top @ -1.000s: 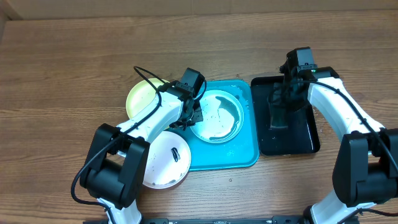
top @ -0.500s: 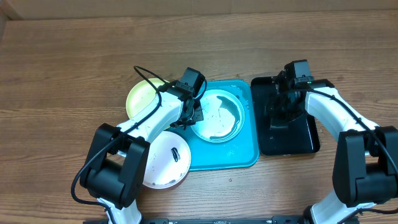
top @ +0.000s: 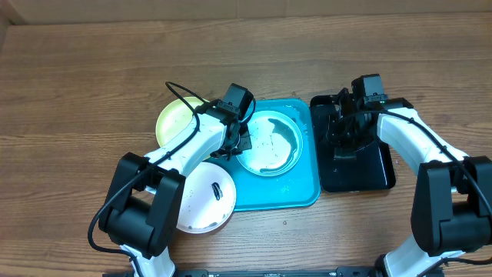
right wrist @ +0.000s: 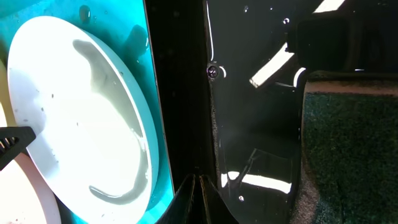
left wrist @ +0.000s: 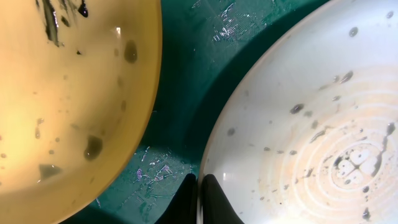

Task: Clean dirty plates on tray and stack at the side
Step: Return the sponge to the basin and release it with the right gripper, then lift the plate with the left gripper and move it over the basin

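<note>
The turquoise tray (top: 296, 185) lies in the middle of the table. The teal-rimmed plate (top: 269, 146) sits on it, smeared with dark specks. My left gripper (top: 240, 143) is shut on its left rim; the left wrist view shows the fingers (left wrist: 198, 196) pinching the rim of this plate (left wrist: 298, 137). The lime-green plate (top: 178, 119) lies off the tray's left edge, beside the teal one, and also shows in the left wrist view (left wrist: 68, 93). The pinkish-brown plate (top: 201, 198) lies at the front left. My right gripper (top: 337, 128) is shut over the black tray's left side, fingers (right wrist: 200, 186) together.
A smaller black tray (top: 369, 165) stands right of the turquoise one, wet and shiny inside (right wrist: 261, 124). A dark green scouring pad (right wrist: 348, 149) lies in it, just right of my right gripper (top: 344, 146). Bare wooden table surrounds everything.
My right gripper has moved a little left and toward the black tray's left side, away from the pad. The left arm and the plates have not moved.
</note>
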You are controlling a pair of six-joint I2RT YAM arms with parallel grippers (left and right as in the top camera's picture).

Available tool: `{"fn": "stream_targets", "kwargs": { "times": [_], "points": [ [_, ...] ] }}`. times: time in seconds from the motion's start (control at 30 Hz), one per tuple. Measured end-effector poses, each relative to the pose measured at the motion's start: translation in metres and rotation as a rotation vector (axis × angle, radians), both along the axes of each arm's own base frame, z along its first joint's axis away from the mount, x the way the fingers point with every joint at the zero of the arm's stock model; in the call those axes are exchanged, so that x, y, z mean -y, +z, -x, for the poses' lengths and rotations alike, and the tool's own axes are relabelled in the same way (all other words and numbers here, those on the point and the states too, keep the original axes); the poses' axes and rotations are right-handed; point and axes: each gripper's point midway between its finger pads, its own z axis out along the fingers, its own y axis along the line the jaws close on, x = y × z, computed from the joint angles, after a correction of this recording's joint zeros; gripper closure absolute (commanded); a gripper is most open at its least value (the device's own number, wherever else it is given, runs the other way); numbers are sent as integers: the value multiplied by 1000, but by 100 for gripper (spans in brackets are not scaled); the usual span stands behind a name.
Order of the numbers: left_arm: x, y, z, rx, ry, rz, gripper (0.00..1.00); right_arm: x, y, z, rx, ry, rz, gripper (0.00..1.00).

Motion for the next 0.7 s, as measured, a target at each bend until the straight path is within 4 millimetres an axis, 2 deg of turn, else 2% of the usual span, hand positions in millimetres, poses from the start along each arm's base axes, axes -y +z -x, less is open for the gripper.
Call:
{"fn": "stream_targets", "kwargs": {
  "times": [0.17,0.2,0.3,0.4,0.47,0.53,0.63,0.7],
  "points": [
    [1,0,0,-2,-1,8,91,-1,0,1,-5,2,-5,96],
    [2,0,0,-2,-2,10,89,-1,0,2,-8,2,-5,96],
    [3,0,1,-5,-6,14,71,-1,0,3,-15,1,-5,94],
    [3,-2,3,-14,-11,13,70,3,10,3,-41,-7,-1,88],
    [2,-3,4,-23,-12,10,71,11,29,-10,-27,-31,3,82],
    [1,-4,7,-32,-12,6,73,25,55,-29,15,-68,22,81],
    [0,-5,9,-39,-12,3,75,57,94,-57,104,-141,82,81],
    [0,-5,9,-39,-13,3,77,82,111,-68,150,-197,136,77]
  ]
}}
